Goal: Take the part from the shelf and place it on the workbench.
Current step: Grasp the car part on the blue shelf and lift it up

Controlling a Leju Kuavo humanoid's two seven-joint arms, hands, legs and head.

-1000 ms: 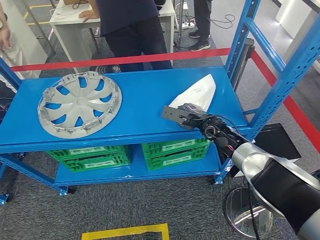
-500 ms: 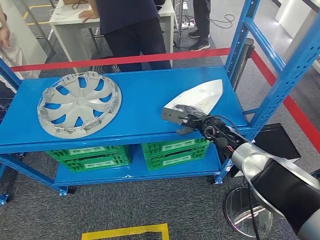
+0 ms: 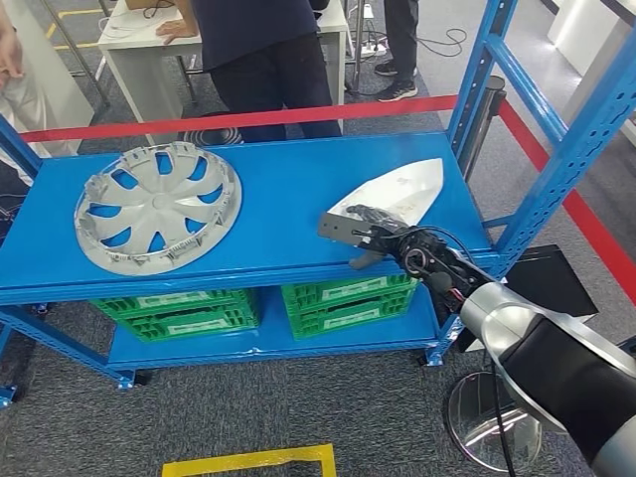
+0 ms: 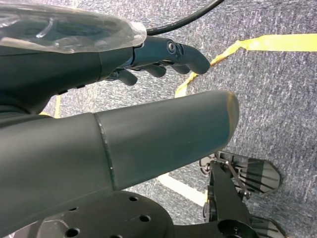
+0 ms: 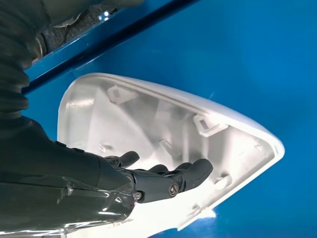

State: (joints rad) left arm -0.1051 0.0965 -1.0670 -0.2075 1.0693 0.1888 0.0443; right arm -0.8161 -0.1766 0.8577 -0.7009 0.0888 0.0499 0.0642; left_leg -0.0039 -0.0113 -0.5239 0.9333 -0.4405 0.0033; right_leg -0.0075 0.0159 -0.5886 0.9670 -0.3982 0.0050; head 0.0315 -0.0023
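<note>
Head view: grey carpet floor w/ yellow tape lines, red barrier tape running behind a blue metal shelf w/ perforated uprights. Shelf top is smooth painted sheet. On it at 9 o'clock lies a silver plastic hubcap, round, spoked, clips along the rim. At 3 o'clock is the part: a white glossy plastic shell, teardrop shape w/ a pointed tip, lying on the deck. Right hand, dark fingers on a silver arm w/ black cabling, reaches in from 5 o'clock & has its fingers over the near edge of the part, thumb off to the side; it does not grip the shell. Lower shelf carries green ribbed plastic crates. People stand behind the tape near a white table. A round chrome base sits on the carpet at 5 o'clock.

Left wrist view: speckled grey carpet w/ yellow tape. Left hand hangs over it, dark smooth fingers loosely curled, apart, holding nothing.

Right wrist view: glossy blue shelf surface. The part shows its hollow inside: moulded white plastic w/ small clip tabs & ribs, thin rounded rim. Right hand's fingers are extended above the shell's hollow.
</note>
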